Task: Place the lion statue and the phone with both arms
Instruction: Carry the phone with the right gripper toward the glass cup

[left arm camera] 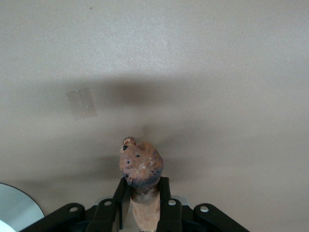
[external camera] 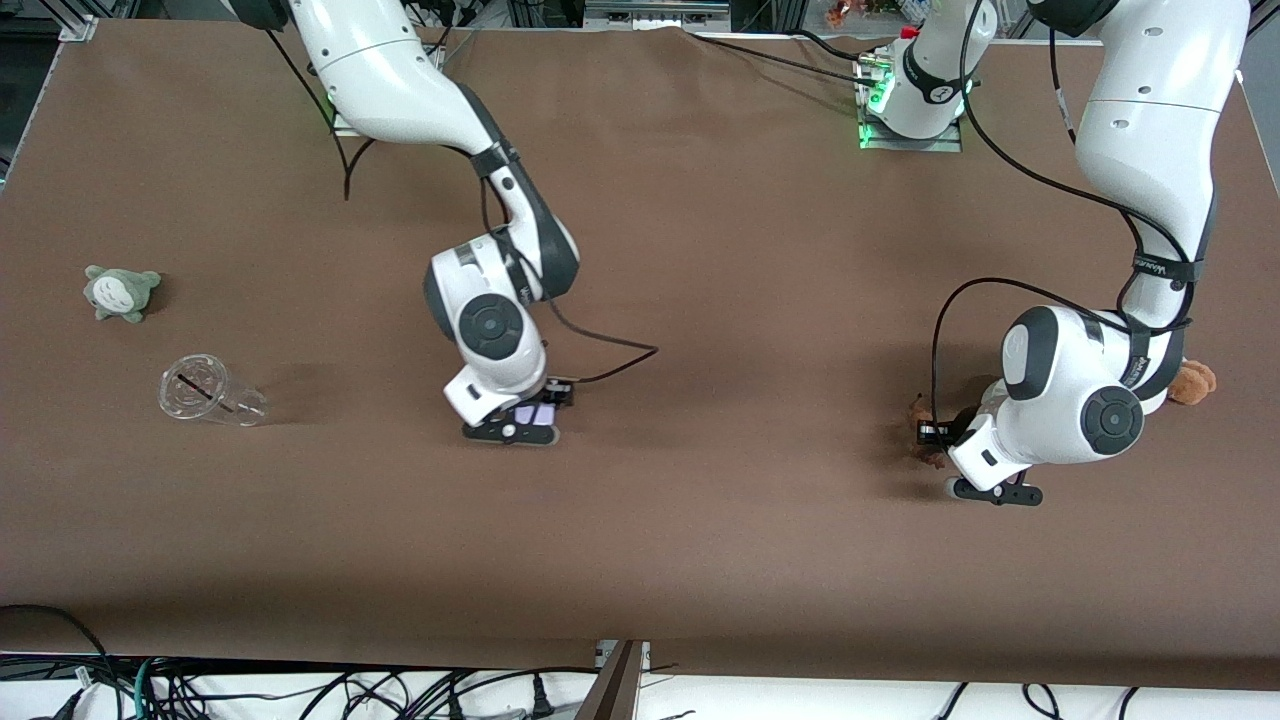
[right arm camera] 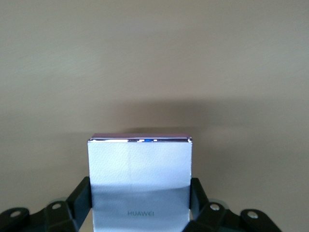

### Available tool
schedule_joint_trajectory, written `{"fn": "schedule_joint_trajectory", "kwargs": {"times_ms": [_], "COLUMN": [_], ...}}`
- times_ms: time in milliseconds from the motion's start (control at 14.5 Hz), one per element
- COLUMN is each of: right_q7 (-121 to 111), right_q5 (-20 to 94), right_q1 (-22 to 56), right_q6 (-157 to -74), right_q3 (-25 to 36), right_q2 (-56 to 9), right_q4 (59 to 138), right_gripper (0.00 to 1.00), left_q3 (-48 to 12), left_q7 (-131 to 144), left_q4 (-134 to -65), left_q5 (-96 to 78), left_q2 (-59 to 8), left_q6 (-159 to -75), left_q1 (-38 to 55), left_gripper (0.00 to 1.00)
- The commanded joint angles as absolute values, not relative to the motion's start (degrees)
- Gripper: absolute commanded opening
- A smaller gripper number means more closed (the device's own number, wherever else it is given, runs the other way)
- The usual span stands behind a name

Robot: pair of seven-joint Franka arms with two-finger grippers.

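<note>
Two grippers, both loaded. The right gripper is low over the bench near its middle, and the front view gives only a lavender sliver of the phone under the wrist. The right wrist view shows the rest: the phone, HUAWEI lettering up, clamped edge to edge between the fingers. The left gripper, beside the tan plush toy, partly hides its load from the front camera; the left wrist view has the lion statue pinched between narrow fingers, head end sticking out. Well toward the right arm's end from the phone lie a clear cup on its side and a grey-green plush
</note>
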State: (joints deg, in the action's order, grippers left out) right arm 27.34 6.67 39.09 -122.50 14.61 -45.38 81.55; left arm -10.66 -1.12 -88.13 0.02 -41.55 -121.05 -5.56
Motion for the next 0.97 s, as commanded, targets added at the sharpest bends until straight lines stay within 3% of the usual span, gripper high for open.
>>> {"fn": "schedule_joint_trajectory", "kwargs": {"times_ms": [0, 207, 483, 621, 897], "right_q7": [21.55, 11.98, 7.13, 2.75, -5.09], "right_q5": [7.65, 7.73, 7.73, 7.73, 10.10], "right_q1": [34.74, 28.50, 25.41, 22.60, 17.58], "right_q6": [-119.28, -117.60, -117.51, -117.51, -118.48], "right_q3": [15.56, 15.64, 15.73, 15.73, 15.73], "right_q2": [-44.65, -44.65, -42.72, -41.67, -39.73], "right_q4": [82.27, 82.88, 85.69, 86.74, 90.96], "right_gripper": [0.45, 0.45, 0.45, 0.45, 0.45], "left_q3": [-11.43, -11.43, -11.43, -11.43, -11.43], "left_q7": [-2.20, -2.29, -2.20, -2.20, -1.58], "left_q4": [-87.89, -87.89, -87.98, -87.98, -87.28], "left_q5": [-0.88, -0.88, -0.97, -2.36, -3.60], "left_q2": [-41.40, -41.48, -41.48, -41.57, -39.39], "left_q6": [-120.50, -120.50, -120.50, -120.41, -115.60], "left_q1": [-6.24, -6.24, -6.33, -6.33, -6.50], "left_gripper": [0.51, 0.52, 0.74, 1.00, 1.00]}}
